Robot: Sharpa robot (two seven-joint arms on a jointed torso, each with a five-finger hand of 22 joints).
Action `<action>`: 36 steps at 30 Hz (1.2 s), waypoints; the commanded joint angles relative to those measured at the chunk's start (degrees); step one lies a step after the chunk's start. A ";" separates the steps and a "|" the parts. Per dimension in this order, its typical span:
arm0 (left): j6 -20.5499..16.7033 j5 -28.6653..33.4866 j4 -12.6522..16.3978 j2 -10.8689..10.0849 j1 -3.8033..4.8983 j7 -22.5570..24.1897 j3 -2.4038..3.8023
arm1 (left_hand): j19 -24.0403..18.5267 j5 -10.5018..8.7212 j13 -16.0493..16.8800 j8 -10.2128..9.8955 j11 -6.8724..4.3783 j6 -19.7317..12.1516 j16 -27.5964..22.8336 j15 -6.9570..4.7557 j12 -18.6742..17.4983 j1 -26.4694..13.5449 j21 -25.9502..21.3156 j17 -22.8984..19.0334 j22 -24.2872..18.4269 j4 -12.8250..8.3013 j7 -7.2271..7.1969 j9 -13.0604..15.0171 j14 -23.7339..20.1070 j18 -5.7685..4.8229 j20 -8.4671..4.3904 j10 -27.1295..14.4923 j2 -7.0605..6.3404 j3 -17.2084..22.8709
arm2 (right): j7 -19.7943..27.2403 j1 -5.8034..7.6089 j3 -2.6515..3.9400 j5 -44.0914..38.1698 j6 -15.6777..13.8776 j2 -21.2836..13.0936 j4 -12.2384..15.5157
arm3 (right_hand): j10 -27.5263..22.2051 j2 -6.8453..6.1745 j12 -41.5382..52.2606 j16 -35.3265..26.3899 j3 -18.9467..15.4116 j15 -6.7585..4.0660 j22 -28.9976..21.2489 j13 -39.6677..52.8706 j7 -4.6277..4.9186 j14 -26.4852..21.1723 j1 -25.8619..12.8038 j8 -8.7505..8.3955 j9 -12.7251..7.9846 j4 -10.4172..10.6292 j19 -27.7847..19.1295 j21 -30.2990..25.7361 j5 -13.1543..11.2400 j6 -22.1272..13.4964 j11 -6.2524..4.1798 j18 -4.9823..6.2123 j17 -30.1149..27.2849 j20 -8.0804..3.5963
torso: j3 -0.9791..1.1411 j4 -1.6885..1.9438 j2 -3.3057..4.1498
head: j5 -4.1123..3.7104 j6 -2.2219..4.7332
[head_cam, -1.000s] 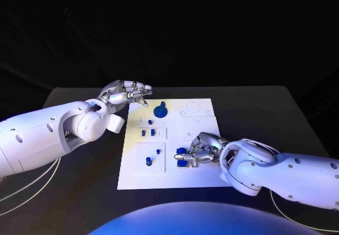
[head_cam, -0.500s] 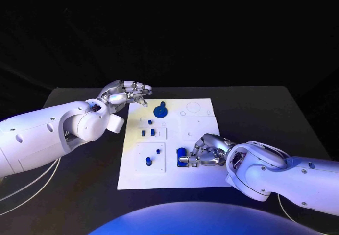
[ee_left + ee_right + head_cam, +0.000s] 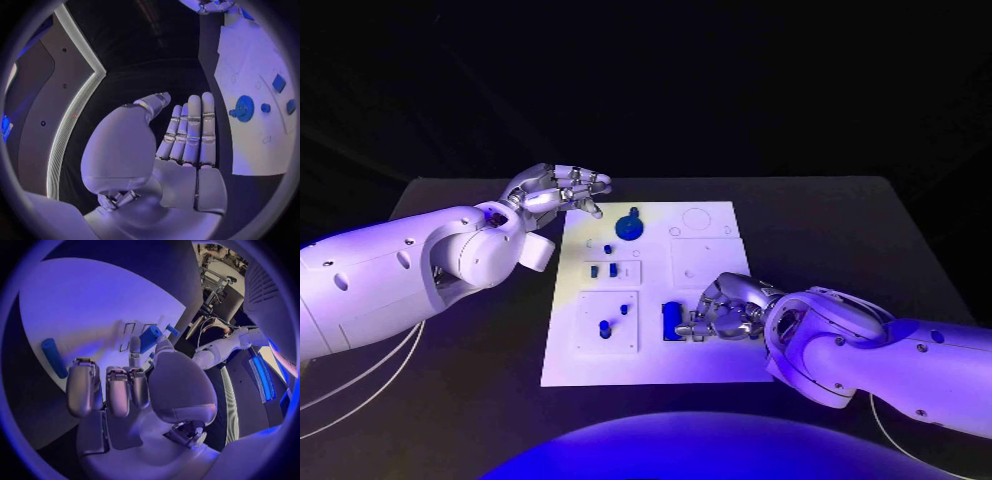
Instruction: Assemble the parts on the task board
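1. Head view: the white board [image 3: 653, 290] lies in the middle of the dark surface [image 3: 848, 230]. The left hand [image 3: 560, 188] hangs by the board's far corner, fingers nearly straight, holding nothing. The right hand [image 3: 721, 312] is above the board, fingers bent beside a blue piece [image 3: 672, 320]; I cannot tell if it grips it.
2. Left wrist view: fingers [image 3: 190, 130] straight, side by side, empty. A blue round piece [image 3: 244, 108] sits on the board.
3. Right wrist view: fingers [image 3: 112, 387] bent over the board, near a blue rod [image 3: 53, 357].

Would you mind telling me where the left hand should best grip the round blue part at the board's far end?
Probably by the knob at the edge of the round blue part, from above: the disc lies flat on the task board, and the left hand is empty beside it.
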 commanded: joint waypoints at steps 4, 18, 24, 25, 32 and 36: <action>0.88 -0.06 0.14 0.00 0.02 0.13 0.03 | 0.40 0.08 -0.08 -0.37 0.01 -0.34 -0.28 0.42 0.24 0.11 -0.33 -0.09 -0.07 0.12 0.05 -0.06 0.00 0.74 0.10 -0.40 0.46 -0.22 | -0.08 -0.06 -0.02 -0.25 1.04 0.62 -0.69 | 5.42 1.05 0.35 0.19 0.43 -0.39 11.72 14.26 0.01 5.72 0.28 0.01 -0.08 -0.07 2.11 0.42 -0.29 -0.18 0.05 -0.96 12.60 -0.46 | -0.03 0.01 0.10 | 0.08 0.01; 0.93 -0.06 0.19 -0.08 0.02 0.05 0.03 | 0.41 0.08 -0.09 -0.37 0.02 -0.33 -0.29 0.43 0.27 0.08 -0.38 -0.10 -0.10 0.19 0.05 -0.06 -0.01 0.74 0.11 -0.42 0.52 -0.23 | -0.09 -0.06 -0.01 -0.43 1.34 1.32 -1.82 | 5.43 1.93 0.38 0.19 0.31 -0.40 11.72 14.30 0.01 5.72 1.48 -0.15 -0.19 -0.20 2.11 0.42 -0.38 -0.23 0.04 -0.96 12.61 -0.47 | 0.02 -0.03 -0.01 | 0.17 0.01; 0.98 -0.06 0.20 -0.06 0.02 0.00 0.03 | 0.41 0.08 -0.09 -0.37 0.02 -0.33 -0.29 0.43 0.27 0.08 -0.38 -0.10 -0.10 0.19 0.05 -0.06 -0.01 0.74 0.11 -0.42 0.52 -0.23 | 0.27 -0.05 -0.01 -0.20 2.05 1.49 -1.77 | 5.42 1.25 0.33 0.16 -0.13 -0.39 11.67 14.28 0.02 5.70 2.90 -0.26 -0.26 -0.37 2.03 0.22 -0.36 -0.29 0.06 -0.92 12.53 -0.46 | 0.03 -0.04 0.03 | 0.17 0.01; 1.00 -0.06 0.21 -0.07 0.02 -0.02 0.03 | 0.41 0.08 -0.09 -0.37 0.02 -0.33 -0.29 0.43 0.27 0.08 -0.38 -0.10 -0.10 0.19 0.05 -0.06 -0.01 0.74 0.11 -0.42 0.52 -0.23 | 0.32 -0.05 -0.01 -0.20 2.03 1.48 -1.73 | 5.43 1.22 0.35 0.15 -0.15 -0.39 11.66 14.29 0.02 5.70 3.04 -0.26 -0.27 -0.37 2.02 0.19 -0.35 -0.29 0.05 -0.91 12.48 -0.46 | 0.02 -0.03 0.03 | 0.16 0.01; 1.12 -0.06 0.20 -0.11 0.02 -0.13 0.03 | 0.41 0.08 -0.09 -0.37 0.02 -0.33 -0.29 0.43 0.27 0.08 -0.38 -0.10 -0.10 0.19 0.05 -0.06 -0.01 0.74 0.11 -0.42 0.52 -0.23 | 0.94 -0.06 -0.01 -0.46 1.29 1.18 -1.18 | 5.42 1.00 0.34 0.14 -0.29 -0.39 11.65 14.28 0.04 5.69 3.58 -0.30 -0.30 -0.37 2.00 0.14 -0.35 -0.29 0.06 -0.90 12.46 -0.46 | 0.01 -0.05 0.05 | 0.20 0.01; 1.16 -0.06 0.15 -0.12 0.02 -0.14 0.03 | 0.41 0.08 -0.09 -0.37 0.02 -0.33 -0.29 0.43 0.27 0.08 -0.38 -0.10 -0.10 0.19 0.05 -0.06 -0.01 0.74 0.11 -0.42 0.52 -0.23 | 1.29 -0.06 0.00 -0.71 0.87 0.83 -0.70 | 5.43 0.98 0.36 0.16 -0.30 -0.39 11.65 14.30 0.04 5.70 3.59 -0.30 -0.30 -0.36 2.01 0.17 -0.35 -0.29 0.06 -0.91 12.53 -0.46 | 0.08 -0.05 0.04 | 0.21 0.01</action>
